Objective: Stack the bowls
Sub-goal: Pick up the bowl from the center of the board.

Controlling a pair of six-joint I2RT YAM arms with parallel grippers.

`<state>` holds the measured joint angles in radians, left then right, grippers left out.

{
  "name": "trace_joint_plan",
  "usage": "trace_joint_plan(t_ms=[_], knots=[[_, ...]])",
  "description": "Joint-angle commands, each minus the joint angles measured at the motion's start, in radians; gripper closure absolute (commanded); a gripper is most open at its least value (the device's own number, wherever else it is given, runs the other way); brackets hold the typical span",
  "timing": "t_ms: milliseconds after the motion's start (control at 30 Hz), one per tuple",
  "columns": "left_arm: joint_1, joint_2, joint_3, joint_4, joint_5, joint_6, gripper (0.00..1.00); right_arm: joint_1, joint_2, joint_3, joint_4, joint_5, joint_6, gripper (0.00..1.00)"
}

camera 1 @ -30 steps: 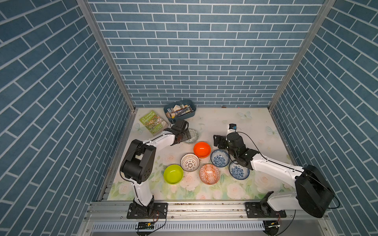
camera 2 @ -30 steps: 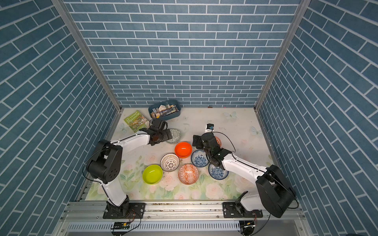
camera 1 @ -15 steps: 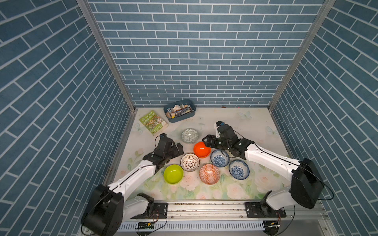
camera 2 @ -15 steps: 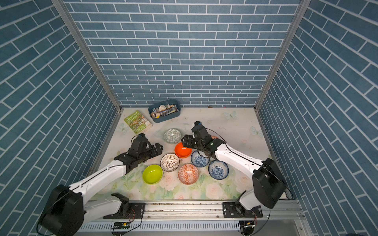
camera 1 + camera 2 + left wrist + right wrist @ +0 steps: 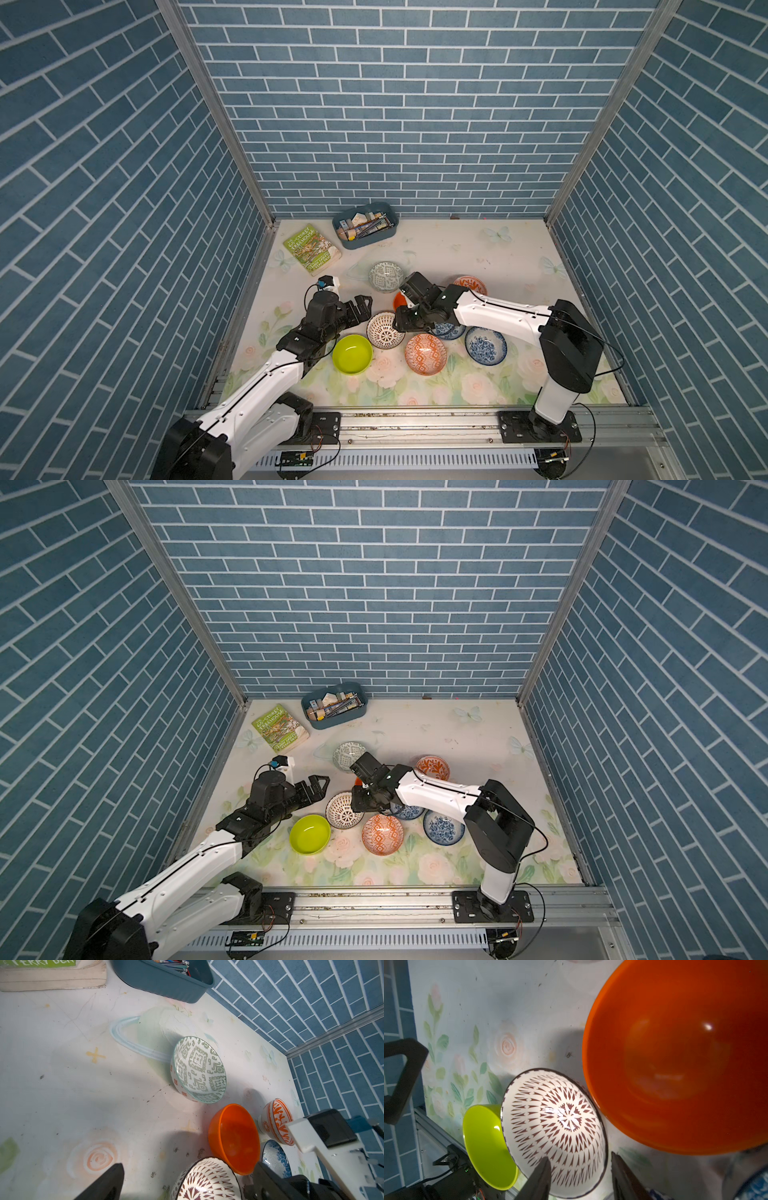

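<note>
The bowls stand apart on the floral mat. In both top views my right gripper point(image 5: 401, 323) point(image 5: 358, 802) hangs over the right rim of the white lattice bowl point(image 5: 383, 332). The right wrist view shows its jaws point(image 5: 580, 1176) apart, one finger inside that bowl point(image 5: 550, 1118) and one outside the rim. My left gripper point(image 5: 362, 306) point(image 5: 188, 1177) is wide open just left of the same bowl point(image 5: 205, 1182), holding nothing. The plain orange bowl point(image 5: 398, 300) point(image 5: 675, 1053) sits behind, partly hidden by the right arm. The lime green bowl point(image 5: 352, 354) is at the front left.
A grey-green geometric bowl point(image 5: 386, 276) and an orange-white bowl point(image 5: 470, 284) stand further back. Another orange-white bowl point(image 5: 425, 354) and two blue-white floral bowls point(image 5: 486, 345) point(image 5: 449, 331) sit at the front right. A blue tray point(image 5: 365, 226) and a green book point(image 5: 311, 249) lie at the back left.
My left arm has left the grey-green bowl and come forward beside the lattice bowl. My right gripper has moved left and forward onto that bowl's rim, its jaws narrowing.
</note>
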<state>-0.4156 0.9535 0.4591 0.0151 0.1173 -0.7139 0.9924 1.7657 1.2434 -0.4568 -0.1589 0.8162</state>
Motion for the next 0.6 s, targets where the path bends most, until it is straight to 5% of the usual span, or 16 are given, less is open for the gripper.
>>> trace_joint_plan(t_ms=[0,567], knots=[[0.010,0.015,-0.006,0.035,0.018,0.016,0.00,0.006,0.021,0.031,-0.078,0.050,0.020,0.52],[0.031,0.082,0.028,0.012,0.000,-0.031,0.00,0.001,0.099,0.098,-0.110,0.078,-0.018,0.65]])
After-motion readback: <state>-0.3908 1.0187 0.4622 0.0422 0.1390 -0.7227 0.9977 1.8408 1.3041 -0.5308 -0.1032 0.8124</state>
